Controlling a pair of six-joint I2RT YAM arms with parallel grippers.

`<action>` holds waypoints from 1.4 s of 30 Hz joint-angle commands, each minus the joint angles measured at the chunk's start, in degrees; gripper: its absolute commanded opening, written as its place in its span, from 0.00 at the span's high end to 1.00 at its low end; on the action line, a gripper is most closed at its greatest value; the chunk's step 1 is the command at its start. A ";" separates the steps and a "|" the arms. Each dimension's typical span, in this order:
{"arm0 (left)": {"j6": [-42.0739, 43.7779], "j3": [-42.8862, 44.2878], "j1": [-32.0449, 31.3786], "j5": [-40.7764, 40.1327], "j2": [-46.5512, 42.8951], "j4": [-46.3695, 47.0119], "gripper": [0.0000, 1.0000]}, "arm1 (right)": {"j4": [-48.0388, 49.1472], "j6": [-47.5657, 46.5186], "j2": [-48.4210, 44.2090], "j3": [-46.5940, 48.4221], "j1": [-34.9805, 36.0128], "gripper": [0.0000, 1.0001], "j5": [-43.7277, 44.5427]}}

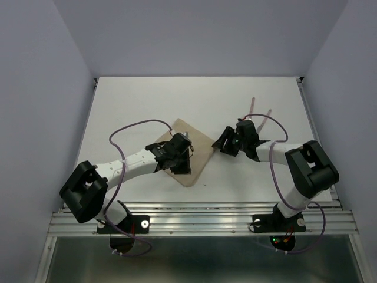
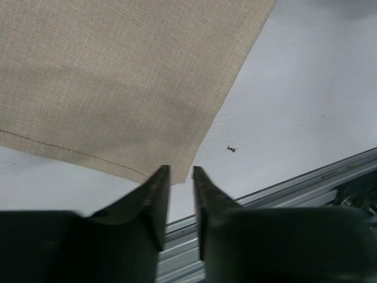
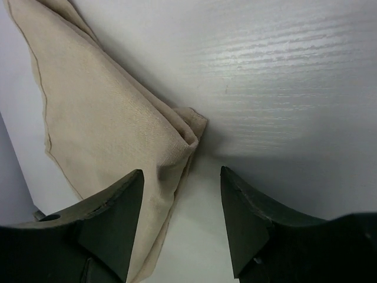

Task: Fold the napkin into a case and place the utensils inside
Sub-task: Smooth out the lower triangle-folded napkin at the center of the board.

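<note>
The tan napkin (image 1: 195, 139) lies folded as a diamond on the white table (image 1: 141, 106), left of centre. My left gripper (image 1: 179, 159) sits over its near part. In the left wrist view the jaws (image 2: 181, 168) stand a narrow gap apart, open, with the napkin's (image 2: 118, 76) corner just at their tips and nothing clamped. My right gripper (image 1: 224, 143) is at the napkin's right corner, open wide (image 3: 181, 171); the bunched, layered corner of the napkin (image 3: 106, 130) lies ahead of the gap between its fingers. Two pink utensil handles (image 1: 251, 105) (image 1: 268, 114) show beyond the right gripper, their metal ends hidden.
An aluminium rail (image 1: 200, 215) (image 2: 306, 177) runs along the table's near edge, close below the napkin's front corner. Pale walls enclose the table on three sides. A small dark speck (image 2: 232, 148) lies on the table right of the napkin.
</note>
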 commanded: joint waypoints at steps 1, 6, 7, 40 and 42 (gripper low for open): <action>-0.64 -0.81 -1.36 0.73 -0.75 1.16 0.58 | 2.88 0.13 1.97 0.93 0.38 0.40 -2.39; -0.02 1.38 -5.05 -2.26 2.76 -2.26 0.28 | 3.85 1.18 5.66 2.16 0.38 0.50 -1.61; -0.02 1.74 -5.66 -4.61 3.46 -2.97 0.28 | 4.03 1.45 6.02 2.16 0.38 0.53 -1.17; -3.62 9.30 -12.44 -14.74 11.65 -9.13 0.91 | 4.55 3.56 8.22 1.99 0.38 0.75 1.82; -3.45 9.30 -12.53 -13.86 11.30 -8.43 0.98 | 4.55 3.73 8.13 1.99 0.38 0.75 2.00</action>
